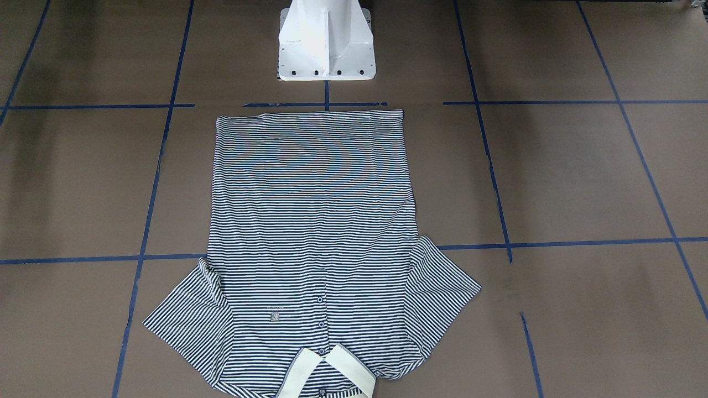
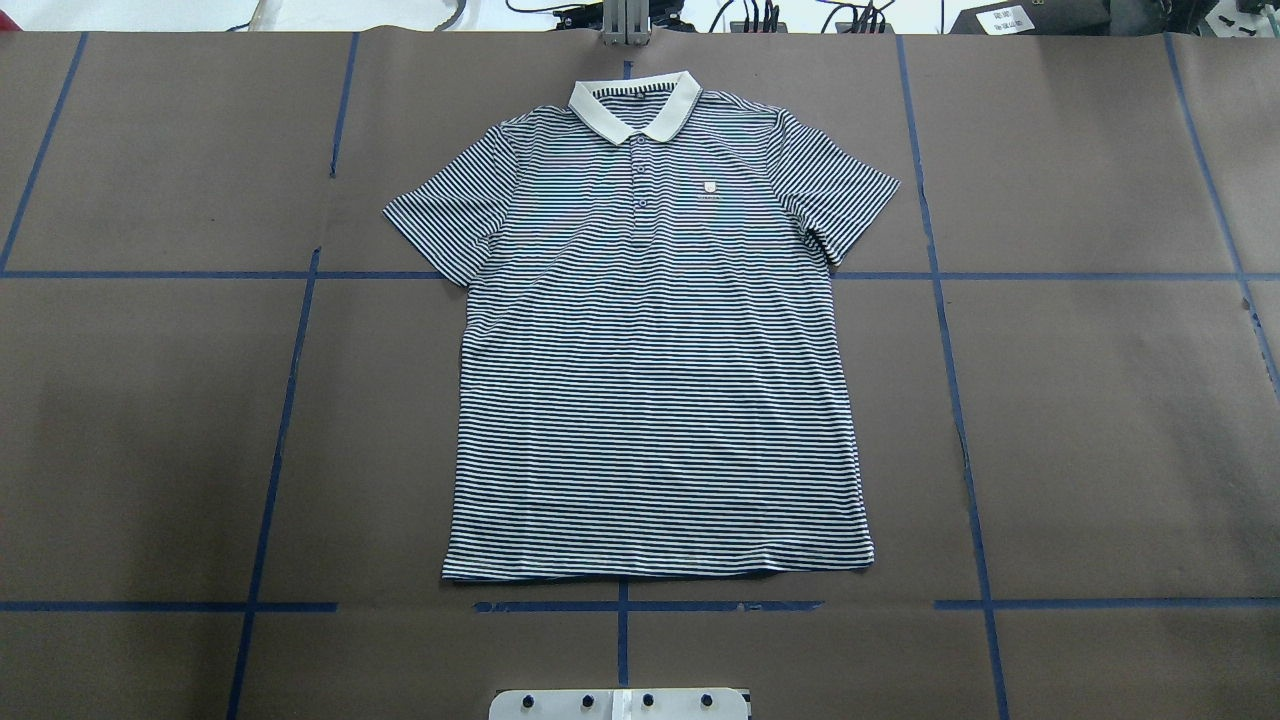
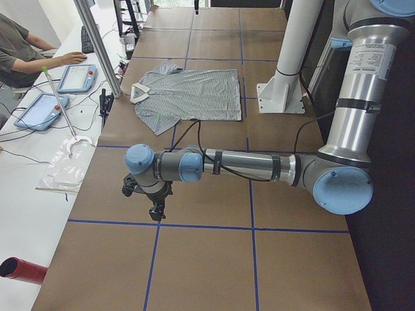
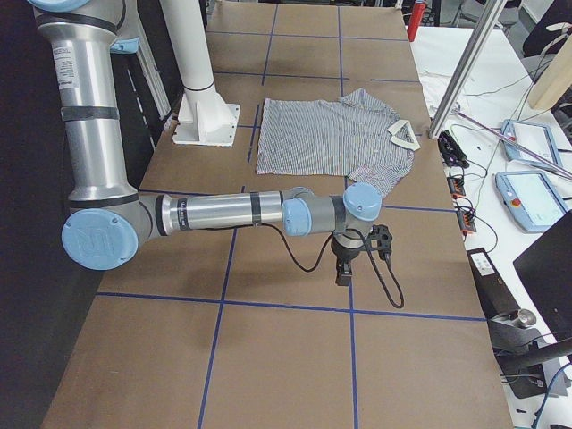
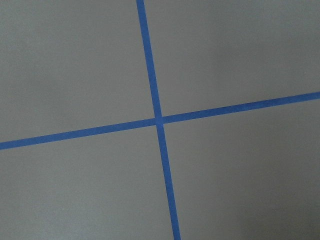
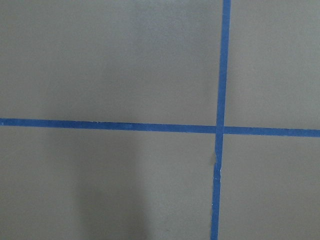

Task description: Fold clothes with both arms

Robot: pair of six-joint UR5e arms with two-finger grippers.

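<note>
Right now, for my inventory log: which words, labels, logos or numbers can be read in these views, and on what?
None is legible.
Tiny chest logo on the striped navy-and-white polo shirt: too small.
White sticker on the grey metallic left arm: blurred.
White sticker on the grey metallic right arm: blurred.

A brown desk (image 2: 1100,420) is carrying a grid of blue tape lines (image 2: 280,440). A striped polo shirt (image 2: 655,400) is lying flat on it, front up, sleeves spread, its collar (image 2: 598,108) pointing away from the white pedestal base (image 1: 326,41), which is standing near the hem.
</note>
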